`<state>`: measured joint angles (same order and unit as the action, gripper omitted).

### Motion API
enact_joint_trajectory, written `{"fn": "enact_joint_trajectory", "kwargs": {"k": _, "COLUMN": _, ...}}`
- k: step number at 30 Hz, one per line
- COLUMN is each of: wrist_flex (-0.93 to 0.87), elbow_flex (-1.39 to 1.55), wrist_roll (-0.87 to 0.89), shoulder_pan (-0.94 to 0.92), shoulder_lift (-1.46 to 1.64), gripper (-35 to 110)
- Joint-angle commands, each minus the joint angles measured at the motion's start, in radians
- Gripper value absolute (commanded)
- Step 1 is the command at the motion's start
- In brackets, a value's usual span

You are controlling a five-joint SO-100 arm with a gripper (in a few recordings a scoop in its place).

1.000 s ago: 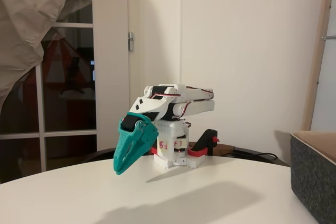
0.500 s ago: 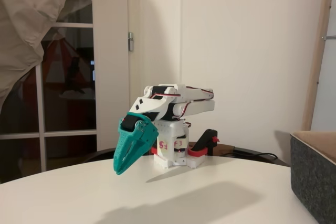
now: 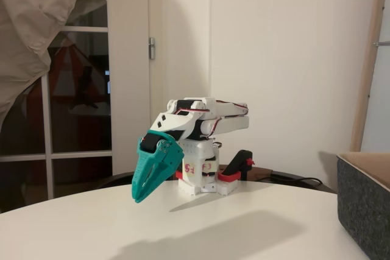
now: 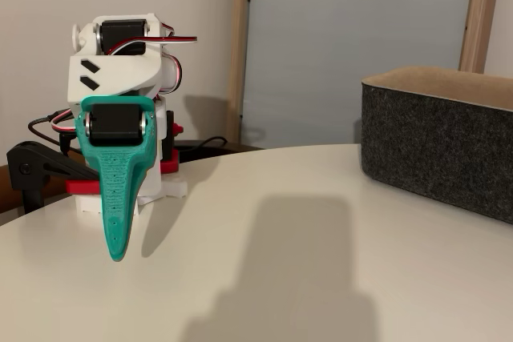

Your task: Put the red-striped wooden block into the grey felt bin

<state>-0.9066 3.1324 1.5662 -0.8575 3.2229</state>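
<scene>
The white arm is folded low over its base, and its teal gripper [image 3: 139,195] [image 4: 117,251] points down at the white table [image 3: 201,229], shut with nothing between its fingers. The tip hangs just above the tabletop. The grey felt bin [image 3: 365,202] [image 4: 441,138] stands at the right in both fixed views, well apart from the gripper; its tan inner face shows at the rim. The red-striped wooden block is out of view.
A red-and-black clamp [image 3: 234,172] [image 4: 36,174] holds the arm's base to the table's far edge, with a black cable [image 3: 298,179] trailing behind. The round table [image 4: 280,262] has open surface between gripper and bin.
</scene>
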Motion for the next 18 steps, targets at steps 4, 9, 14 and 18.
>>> {"fn": "enact_joint_trajectory", "kwargs": {"k": 4, "wrist_flex": -0.015, "elbow_flex": 0.012, "wrist_roll": 0.012, "shoulder_pan": -0.008, "shoulder_lift": 0.031, "gripper": 0}}
{"fn": "enact_joint_trajectory", "kwargs": {"k": 9, "wrist_flex": -0.015, "elbow_flex": 0.012, "wrist_roll": 0.012, "shoulder_pan": -0.008, "shoulder_lift": 0.031, "gripper": 0}}
{"fn": "enact_joint_trajectory", "kwargs": {"k": 14, "wrist_flex": -0.015, "elbow_flex": 0.012, "wrist_roll": 0.012, "shoulder_pan": -0.008, "shoulder_lift": 0.031, "gripper": 0}}
{"fn": "enact_joint_trajectory", "kwargs": {"k": 18, "wrist_flex": -0.015, "elbow_flex": 0.012, "wrist_roll": 0.012, "shoulder_pan": -0.008, "shoulder_lift": 0.031, "gripper": 0}}
